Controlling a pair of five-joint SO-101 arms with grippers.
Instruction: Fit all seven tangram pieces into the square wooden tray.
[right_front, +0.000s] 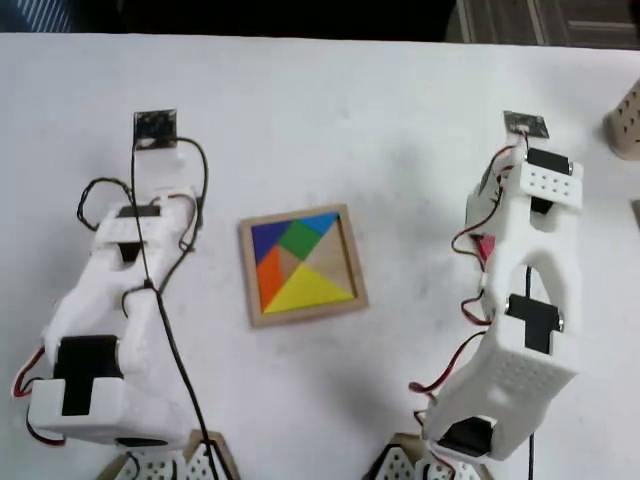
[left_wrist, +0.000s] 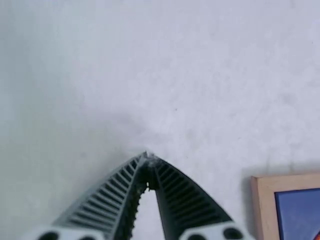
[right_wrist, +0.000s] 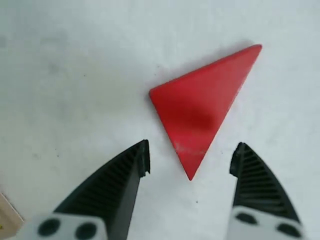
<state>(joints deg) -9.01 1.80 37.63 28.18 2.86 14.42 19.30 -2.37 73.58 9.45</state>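
We hold our left arm (right_front: 105, 300) bent at one side with the left gripper (left_wrist: 148, 161) pointing down, its two fingers (left_wrist: 112, 197) closed so the tips touch, while our right arm (right_front: 525, 290) stands extended at the other side, the right gripper (right_wrist: 191, 159) facing down with fingers spread wide.

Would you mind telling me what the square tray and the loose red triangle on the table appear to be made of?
The square tray looks like light, unpainted wood: its rim is pale tan and matte. The red triangle is an even, solid red with a faint sheen and softly rounded edges, so it is probably painted wood or plastic; the look leaves that open.
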